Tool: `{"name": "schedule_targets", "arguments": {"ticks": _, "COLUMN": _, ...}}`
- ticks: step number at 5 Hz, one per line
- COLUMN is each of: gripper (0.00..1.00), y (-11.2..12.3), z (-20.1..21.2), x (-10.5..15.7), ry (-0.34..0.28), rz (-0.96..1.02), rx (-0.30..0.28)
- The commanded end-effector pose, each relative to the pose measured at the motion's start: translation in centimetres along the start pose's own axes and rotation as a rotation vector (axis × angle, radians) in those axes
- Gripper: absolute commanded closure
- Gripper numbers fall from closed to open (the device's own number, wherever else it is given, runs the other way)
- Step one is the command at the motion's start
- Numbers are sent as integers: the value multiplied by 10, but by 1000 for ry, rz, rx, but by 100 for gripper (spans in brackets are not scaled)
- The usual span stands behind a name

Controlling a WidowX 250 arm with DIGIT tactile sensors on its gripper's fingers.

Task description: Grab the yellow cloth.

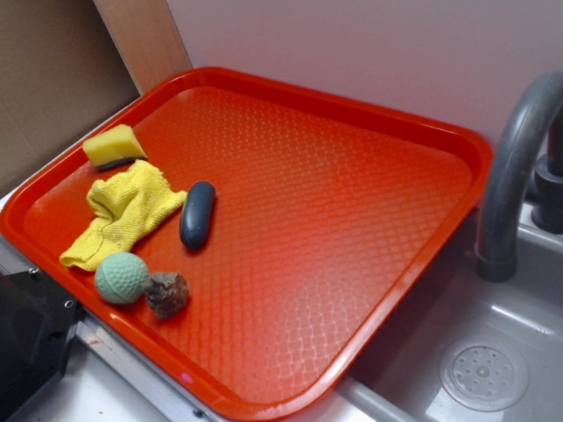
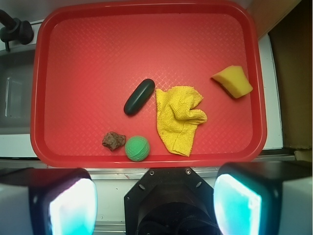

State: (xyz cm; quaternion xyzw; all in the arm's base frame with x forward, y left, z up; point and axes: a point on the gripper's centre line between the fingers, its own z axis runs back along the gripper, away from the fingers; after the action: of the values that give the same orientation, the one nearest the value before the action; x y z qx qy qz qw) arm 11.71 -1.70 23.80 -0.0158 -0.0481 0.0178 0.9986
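red tray [image 2: 46, 88] holding, by size: yellow cloth [image 2: 178, 117], crumpled, at 5 o'clock in the wrist view; yellow sponge [image 2: 233, 81] at 3; dark oval [image 2: 139, 96]; green ball [image 2: 137, 148]; brown lump [image 2: 113, 140]. gripper [image 2: 151, 205] spread wide, holding nothing.

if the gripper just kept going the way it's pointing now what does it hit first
Probably the near rim of the red tray, with the green ball just beyond. The open gripper looks down from above that edge; depth is unclear.

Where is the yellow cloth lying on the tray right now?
The yellow cloth lies near the red tray's left edge in the exterior view, between the yellow sponge and the green ball, beside the dark oval object.
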Motion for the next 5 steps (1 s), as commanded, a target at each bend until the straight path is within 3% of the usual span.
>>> {"name": "schedule_targets", "arguments": {"ticks": 1, "gripper": 0, "y": 0, "z": 0, "x": 0, "ry": 0, "rz": 0, "rx": 0}}
{"name": "schedule_targets", "arguments": {"ticks": 2, "gripper": 0, "y": 37, "z": -51, "x": 25, "ry": 1, "rz": -30, "rx": 78}}
{"name": "schedule_targets", "arguments": {"ticks": 3, "gripper": 0, "y": 53, "z": -92, "x": 33, "ry": -24, "rz": -143, "rx": 96}}
{"name": "schedule_targets", "arguments": {"ticks": 5, "gripper": 0, "y": 53, "z": -92, "x": 33, "ry": -24, "rz": -143, "rx": 96}}
